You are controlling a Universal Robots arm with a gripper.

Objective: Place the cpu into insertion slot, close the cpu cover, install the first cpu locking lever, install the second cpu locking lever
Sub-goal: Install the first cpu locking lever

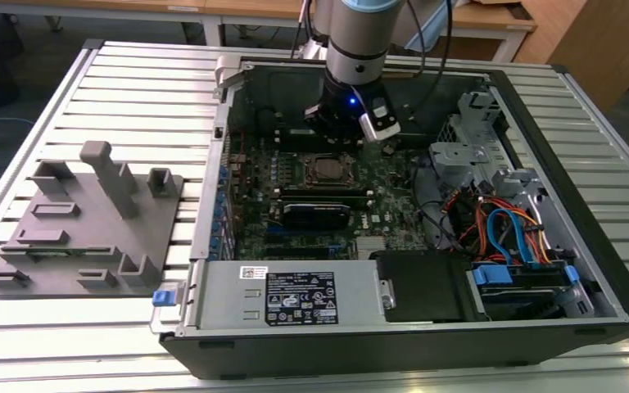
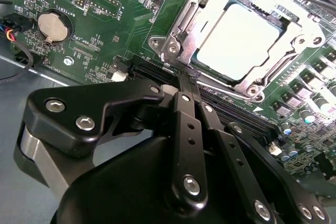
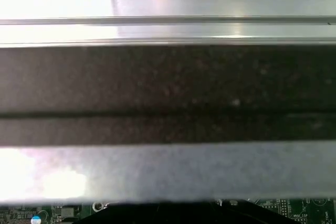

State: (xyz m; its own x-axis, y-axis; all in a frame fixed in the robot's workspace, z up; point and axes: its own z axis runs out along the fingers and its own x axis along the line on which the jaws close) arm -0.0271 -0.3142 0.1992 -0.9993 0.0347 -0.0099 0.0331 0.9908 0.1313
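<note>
The cpu (image 2: 239,38), a flat square with a bright silvery top, lies in the insertion slot (image 1: 329,169) on the green board inside the open computer case. Over it lies the cpu cover (image 2: 181,24), a silver frame whose window shows the chip's top. A thin metal lever rod (image 2: 226,85) runs along the socket's side nearest the fingers. My gripper (image 2: 184,76) is shut with nothing visible between its black fingers (image 2: 181,114). Its tips stand right at the socket's corner. In the exterior view the gripper (image 1: 342,133) hangs just behind the socket.
A coin battery (image 2: 50,27) and long black slots (image 2: 149,69) lie beside the socket. The grey power supply box (image 1: 292,299) fills the case's front, with a drive cage and cables (image 1: 511,237) at the exterior view's right. A grey fixture (image 1: 85,221) stands on the slatted table.
</note>
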